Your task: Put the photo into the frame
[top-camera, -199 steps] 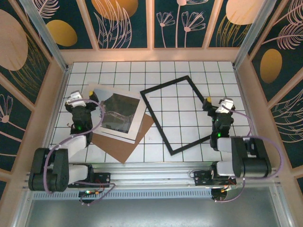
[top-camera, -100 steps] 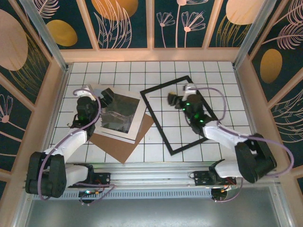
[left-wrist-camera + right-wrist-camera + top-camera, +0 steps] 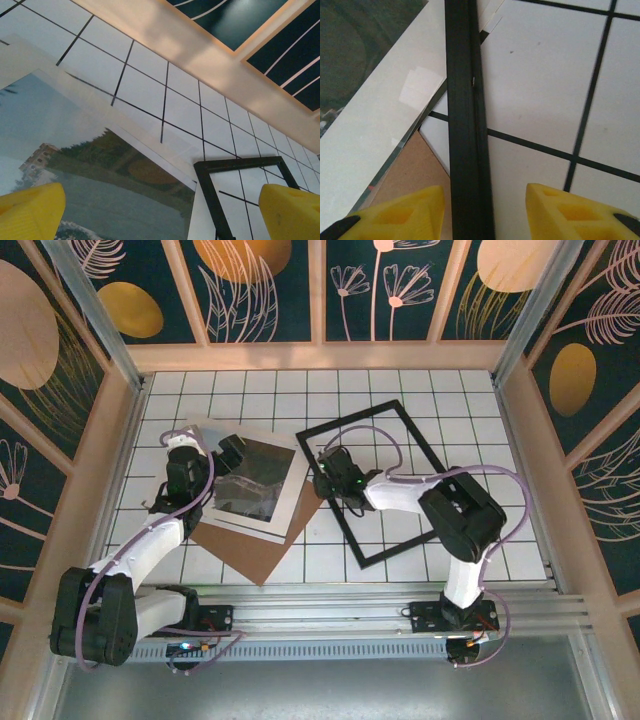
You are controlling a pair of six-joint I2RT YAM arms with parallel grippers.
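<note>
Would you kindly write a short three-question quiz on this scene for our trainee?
1. True or false: the photo lies inside the frame.
2. The right gripper straddles: A the frame's rim; B the brown board; C the photo.
3. Fill in: the left gripper has its jaws ____.
Key: 1 false; 2 A; 3 open.
</note>
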